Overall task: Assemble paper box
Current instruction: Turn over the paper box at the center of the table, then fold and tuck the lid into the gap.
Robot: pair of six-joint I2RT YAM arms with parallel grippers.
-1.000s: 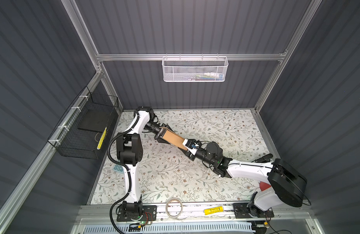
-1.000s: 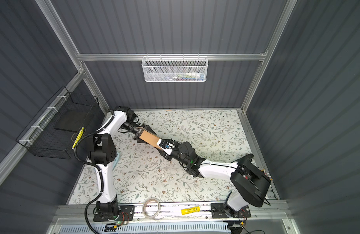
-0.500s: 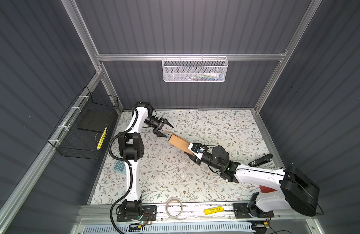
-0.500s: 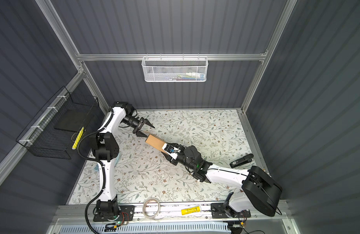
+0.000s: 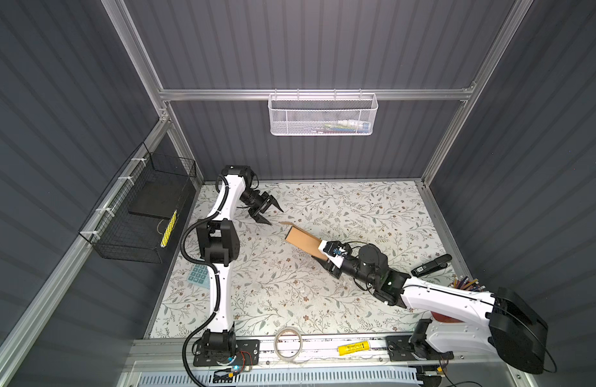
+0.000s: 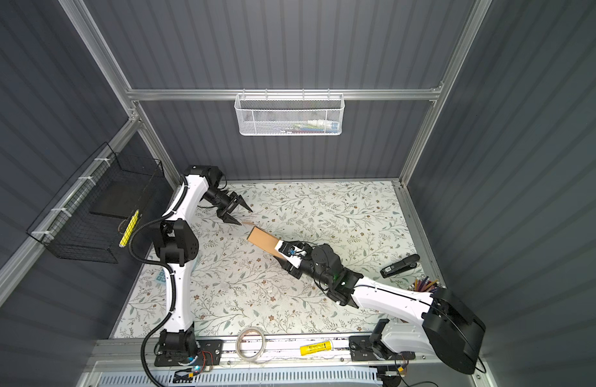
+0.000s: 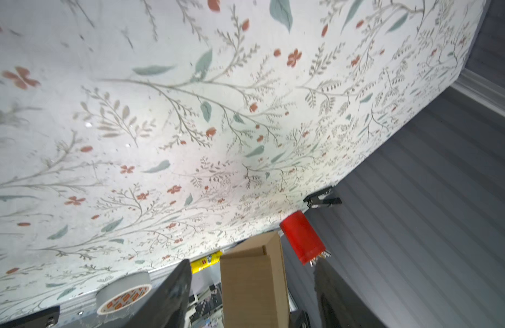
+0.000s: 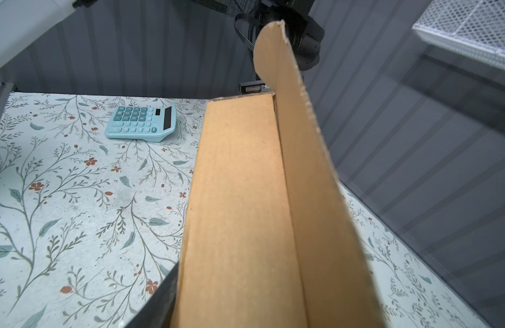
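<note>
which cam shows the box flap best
The right wrist view: the box fills the frame, with its rounded flap standing open along one side. Both top views show the box small and far off, one end in the right gripper. The left wrist view catches only one end.

Enclosure: dark grey ribbed wall panels [image 5: 289,50] closed in three sides of the counter [image 5: 289,295], set in a bare aluminium frame [image 5: 216,94]. The counter surface was a pale floral print with thin sprigs, teal leaves and small red flowers. Above the counter's rear edge, a white mesh basket [image 5: 323,115] hung from the frame's horizontal rail. Off the counter's left edge, a black wire basket [image 5: 139,214] was fixed to a slanted rail with white ties. A metal strip [image 5: 323,346] ran along the counter's front edge. Light was even and diffuse, and shadows on the counter were soft.
</note>
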